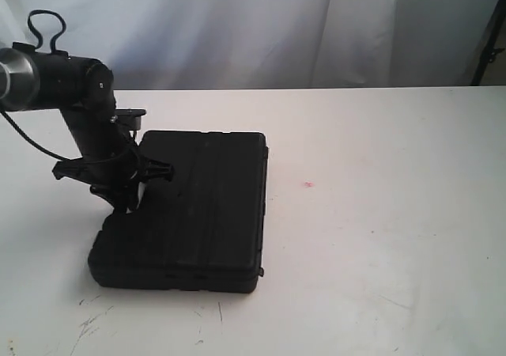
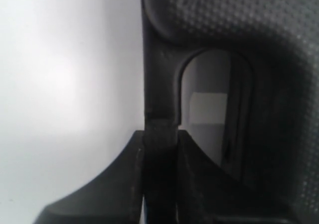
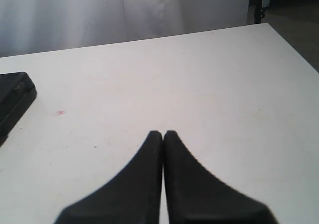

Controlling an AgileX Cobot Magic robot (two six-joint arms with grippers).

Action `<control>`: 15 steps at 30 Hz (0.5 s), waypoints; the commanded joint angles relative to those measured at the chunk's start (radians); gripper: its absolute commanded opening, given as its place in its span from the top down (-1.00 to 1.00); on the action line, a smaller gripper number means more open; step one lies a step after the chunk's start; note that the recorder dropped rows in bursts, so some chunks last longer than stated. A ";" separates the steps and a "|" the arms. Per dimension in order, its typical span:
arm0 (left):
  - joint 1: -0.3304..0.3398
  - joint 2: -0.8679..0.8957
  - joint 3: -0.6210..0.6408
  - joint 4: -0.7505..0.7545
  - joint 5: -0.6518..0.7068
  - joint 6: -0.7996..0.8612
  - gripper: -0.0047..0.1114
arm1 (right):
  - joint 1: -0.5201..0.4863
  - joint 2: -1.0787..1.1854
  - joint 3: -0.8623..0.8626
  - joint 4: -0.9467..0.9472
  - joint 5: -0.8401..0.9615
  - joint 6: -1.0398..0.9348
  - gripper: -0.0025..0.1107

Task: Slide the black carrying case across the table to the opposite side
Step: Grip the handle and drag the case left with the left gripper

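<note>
We see the left gripper (image 2: 160,134) clamped on the case (image 1: 205,206) at its left-edge handle (image 2: 159,109) — the right gripper (image 3: 163,133), pinched shut, hangs over the table (image 3: 209,74) farther right.

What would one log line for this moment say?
left pincer: shut on black case handle | right pincer: shut, empty, over table | black case: flat on table

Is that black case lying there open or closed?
Closed. The black case lies flat on the table, with its lid down on the base and only a thin seam showing along its side.
</note>
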 commanded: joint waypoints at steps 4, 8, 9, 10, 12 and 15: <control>0.062 -0.032 -0.001 0.097 0.066 -0.004 0.92 | -0.008 -0.006 0.004 0.001 -0.005 -0.004 0.96; 0.081 -0.032 -0.001 0.127 0.078 -0.004 0.92 | -0.008 -0.006 0.004 0.001 -0.005 -0.004 0.96; 0.087 -0.032 -0.001 0.134 0.080 -0.004 0.92 | -0.008 -0.006 0.004 0.001 -0.005 -0.004 0.96; 0.092 -0.032 -0.001 0.144 0.080 -0.004 0.92 | -0.008 -0.006 0.004 0.001 -0.005 -0.004 0.96; 0.098 -0.032 -0.001 0.165 0.088 -0.004 0.92 | -0.008 -0.006 0.004 0.001 -0.005 -0.004 0.96; 0.108 -0.032 -0.001 0.189 0.090 -0.004 0.92 | -0.008 -0.006 0.004 0.001 -0.005 -0.004 0.96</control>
